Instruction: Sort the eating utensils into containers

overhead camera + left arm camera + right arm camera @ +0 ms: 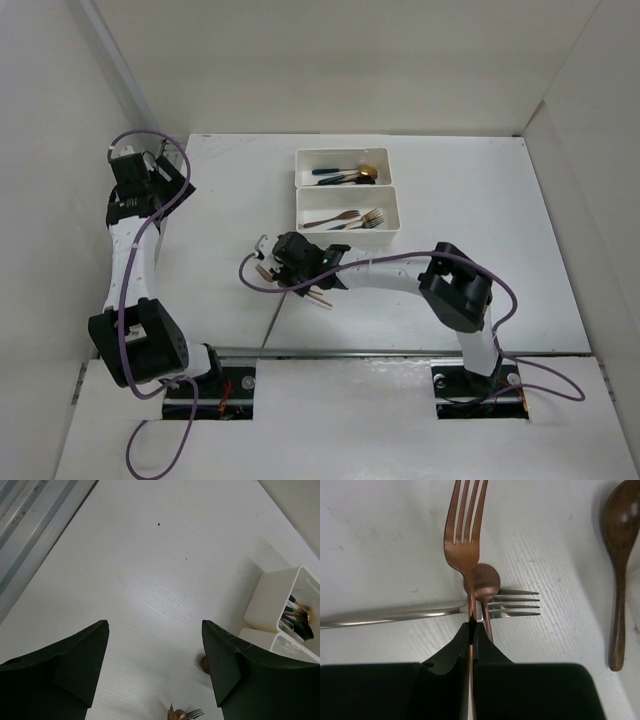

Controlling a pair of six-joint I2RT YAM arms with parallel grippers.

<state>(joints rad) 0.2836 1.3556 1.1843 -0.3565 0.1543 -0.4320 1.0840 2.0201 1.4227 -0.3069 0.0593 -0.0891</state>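
My right gripper (472, 626) is shut on the handle of a copper-rose fork (465, 535), tines pointing away, low over the table. Under it lie a small copper spoon (483, 582) and a silver fork (395, 614) lying crosswise. A dark brown spoon (619, 555) lies to the right. In the top view this gripper (268, 262) is in front of the two white trays and hides most of the pile. The far tray (300, 158) holds dark-teal and gold spoons, the near tray (302, 200) copper and silver forks. My left gripper (155, 655) is open and empty, high at the far left (165, 170).
The left wrist view shows the trays (272, 597) at its right edge and fork tines (186, 713) at the bottom. White walls enclose the table on the left, back and right. A metal rail (400, 353) runs along the near edge.
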